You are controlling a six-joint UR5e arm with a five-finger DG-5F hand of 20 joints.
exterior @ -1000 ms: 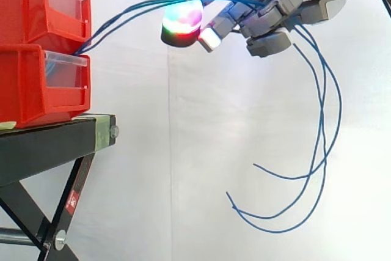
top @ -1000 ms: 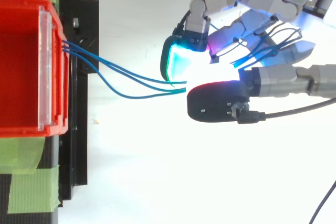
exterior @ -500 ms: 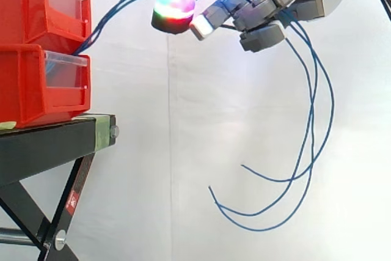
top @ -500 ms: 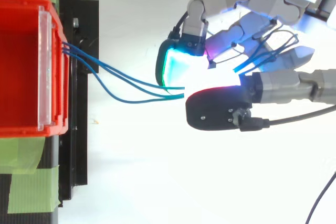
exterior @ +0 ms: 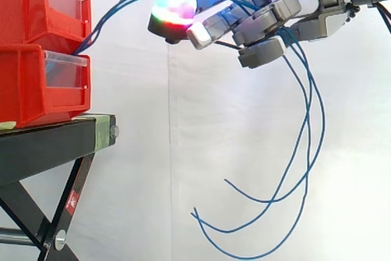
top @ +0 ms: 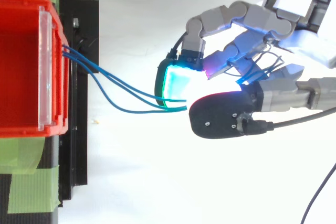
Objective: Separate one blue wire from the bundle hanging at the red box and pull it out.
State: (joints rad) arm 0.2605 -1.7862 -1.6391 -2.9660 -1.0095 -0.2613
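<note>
The hand is up near the top edge of the side view, to the right of the two stacked red bins on the black stand. Its fingers are curled, and the blue wires are nipped between a cyan-green glowing pad and the dark thumb. From above, all three strands seem to run into that pinch, though the glare there makes it hard to say whether each one is truly gripped. The wires leave the gap between the upper and lower bin at the front and climb in a steep arch to the multicoloured pad. They pass through the hand and hang down behind it in long loops before the white curtain. Compared with a second ago, the hand sits at the same height and slightly nearer the bins. The arch is steeper, and the loose ends have swung left and dropped almost to the bottom edge. In the top view the lowest strand bows out more, and the palm has tilted. The strands are as before at the bin, none drawn free. Green tape lies on the stand beside the bin.
</note>
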